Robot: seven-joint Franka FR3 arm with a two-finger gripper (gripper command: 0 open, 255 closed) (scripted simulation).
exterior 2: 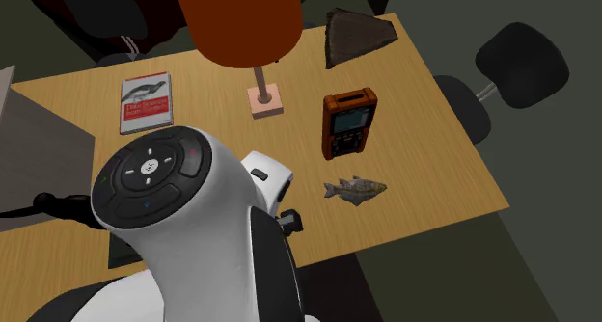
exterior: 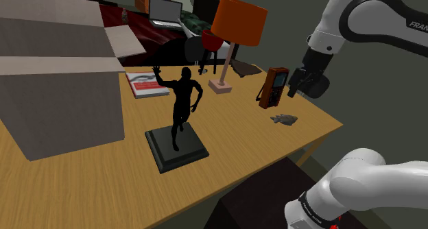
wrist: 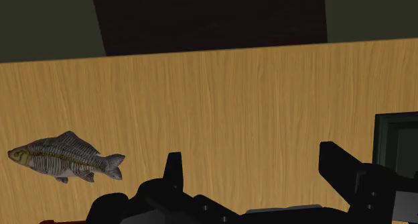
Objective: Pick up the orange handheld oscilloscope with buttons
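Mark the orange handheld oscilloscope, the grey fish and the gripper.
Orange handheld oscilloscope (exterior 2: 349, 125): second exterior view, front face.
Grey fish figure (wrist: 65, 157): wrist view, mid body.
Black gripper (wrist: 251, 152): wrist view, between fingertips.

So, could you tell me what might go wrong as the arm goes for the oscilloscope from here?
1. The open claw looks at bare table near the fish, not the oscilloscope; closing here would likely grab nothing.
2. The fish lies close beside the oscilloscope, near the table edge; a sideways sweep could knock it off.
3. The lamp stands just beyond the oscilloscope; the arm might clip it.
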